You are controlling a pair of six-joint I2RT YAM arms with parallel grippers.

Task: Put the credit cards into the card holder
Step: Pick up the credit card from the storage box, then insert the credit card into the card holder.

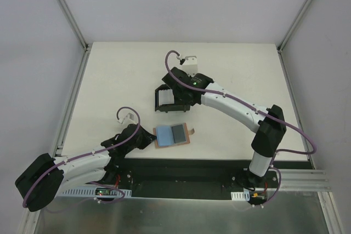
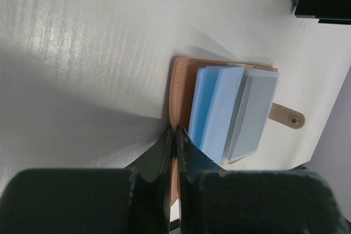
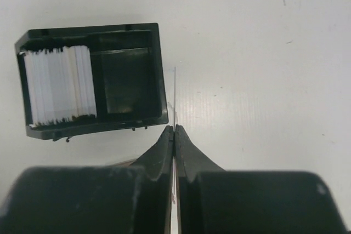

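Nearest me, my left pincer (image 2: pixel 175 137) is pinching the leather edge of the open card holder (image 2: pixel 180 80), where blue and grey card sleeves (image 2: pixel 225 108) lie. Farther out, my right pincer (image 3: pixel 174 131) grips a single card (image 3: pixel 175 94) edge-on beside the black box (image 3: pixel 126 80). The next step, I judge, is delivery: carry it over, level it and slide it into a pocket.

Bright, even overhead light; soft shadows and a streaky sheen on the desk (image 2: pixel 82 36). Both wrist views show their own fingers (image 3: pixel 160 154) dark and out of focus.
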